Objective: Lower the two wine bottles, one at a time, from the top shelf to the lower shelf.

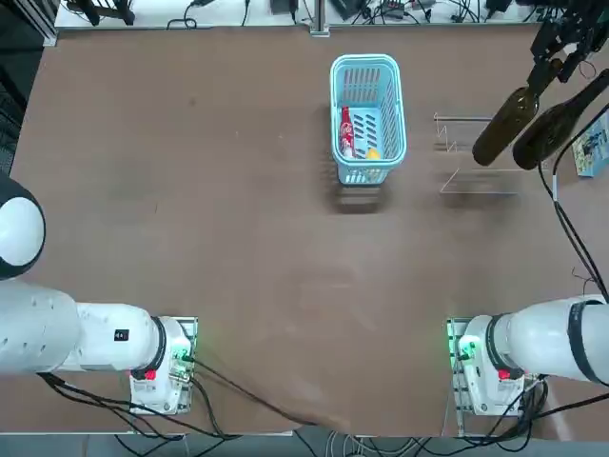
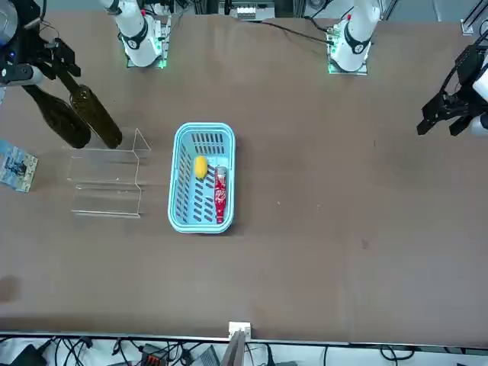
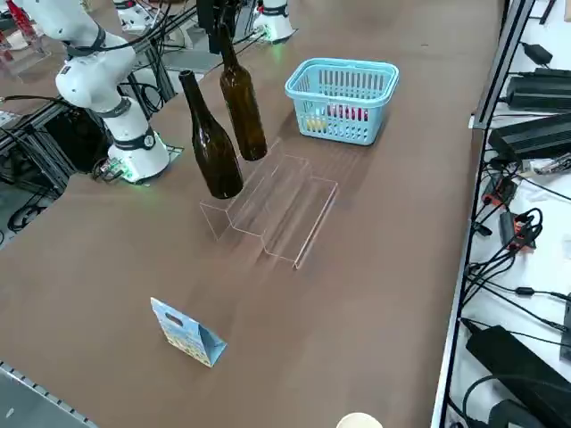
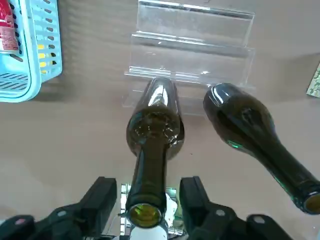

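With the right pincer [image 4: 148, 187] apart around the neck of the wine bottle [image 4: 155, 127] nearer the blue basket [image 1: 335, 105], with the other wine bottle [image 3: 212, 153] upright beside it, both on the top shelf [image 3: 255, 191].

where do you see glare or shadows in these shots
Right wrist view: bright glints on the bottle between the fingers and streaks along the clear rack; top view: dark shadow below the blue basket; front view: faint shadow beside it.
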{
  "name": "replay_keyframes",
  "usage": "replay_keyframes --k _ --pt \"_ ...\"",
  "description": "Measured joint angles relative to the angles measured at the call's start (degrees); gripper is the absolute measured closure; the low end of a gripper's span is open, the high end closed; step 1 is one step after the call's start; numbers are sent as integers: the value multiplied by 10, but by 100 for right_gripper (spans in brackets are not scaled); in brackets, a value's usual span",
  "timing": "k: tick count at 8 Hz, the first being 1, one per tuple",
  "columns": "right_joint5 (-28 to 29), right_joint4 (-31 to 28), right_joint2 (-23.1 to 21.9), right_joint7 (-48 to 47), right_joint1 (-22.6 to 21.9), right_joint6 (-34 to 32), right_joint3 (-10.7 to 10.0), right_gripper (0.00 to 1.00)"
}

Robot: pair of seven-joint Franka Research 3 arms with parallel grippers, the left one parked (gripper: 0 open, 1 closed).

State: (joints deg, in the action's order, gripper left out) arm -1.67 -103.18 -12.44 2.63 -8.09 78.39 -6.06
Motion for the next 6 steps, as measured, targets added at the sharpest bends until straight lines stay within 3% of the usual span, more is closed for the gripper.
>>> replay_keyframes --k 4,6 --pt "-1 -2 -1 0 0 -2 0 35" --pt "-2 -2 -1 0 0 -2 0 37"
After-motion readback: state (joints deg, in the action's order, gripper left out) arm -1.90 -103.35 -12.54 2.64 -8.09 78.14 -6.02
